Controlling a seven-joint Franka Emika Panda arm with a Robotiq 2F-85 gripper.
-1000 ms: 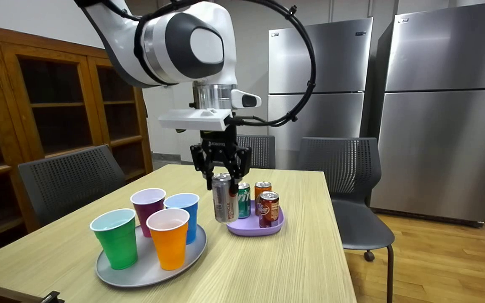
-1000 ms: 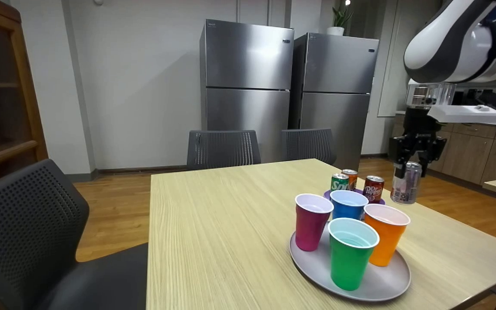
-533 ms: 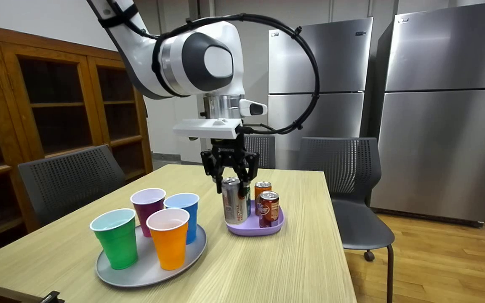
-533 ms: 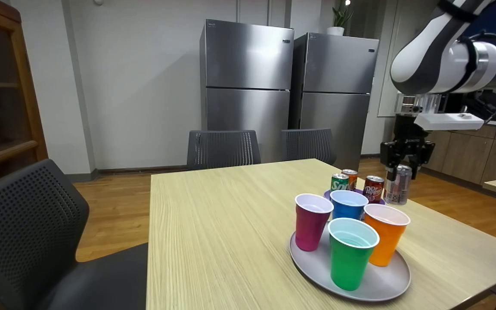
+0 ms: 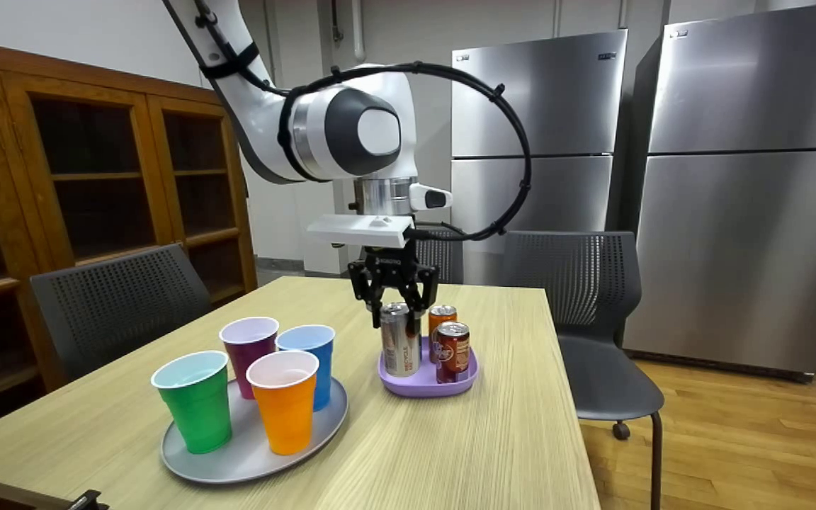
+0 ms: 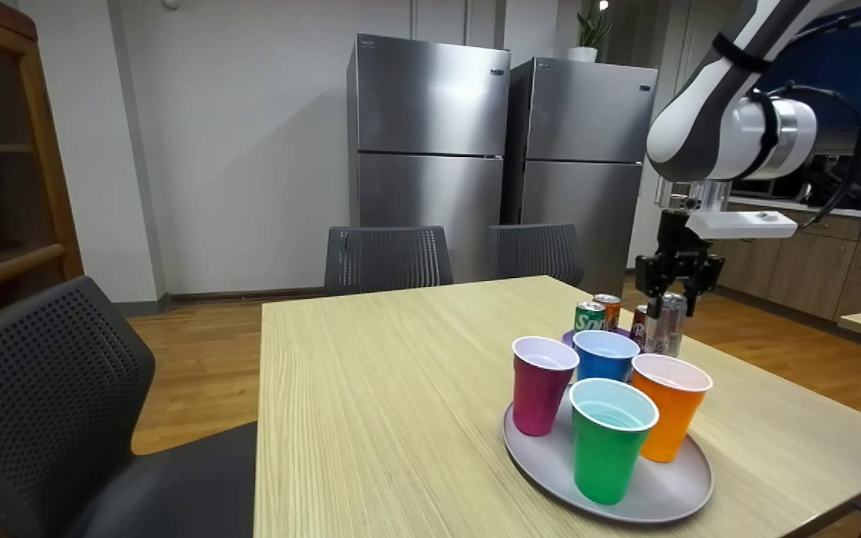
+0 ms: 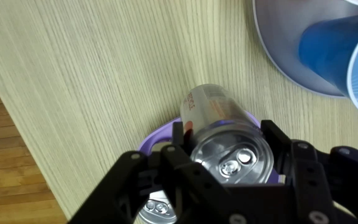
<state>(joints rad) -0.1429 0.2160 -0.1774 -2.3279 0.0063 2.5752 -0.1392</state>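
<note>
My gripper (image 5: 395,323) is shut on a silver can (image 5: 400,353), with one finger on each side near its top. In the wrist view the silver can (image 7: 210,105) shows its lid between the black fingers (image 7: 178,133). It stands almost upright over the left part of a purple tray (image 5: 428,390); whether its base touches the tray I cannot tell. Beside it on the tray are a dark red Dr Pepper can (image 5: 452,353) and an orange can (image 5: 442,316). A green Sprite can (image 6: 589,317) is mostly hidden behind the silver can in an exterior view.
A grey plate (image 5: 256,467) bears a green cup (image 5: 199,411), an orange cup (image 5: 285,411), a purple cup (image 5: 238,354) and a blue cup (image 5: 321,368). The blue cup (image 7: 325,56) is close by in the wrist view. Chairs (image 5: 571,283) surround the table (image 5: 493,439).
The gripper has carried the silver can down and toward the purple tray, from beside it to over it. The can has come more upright. Cups and other cans have not moved.
</note>
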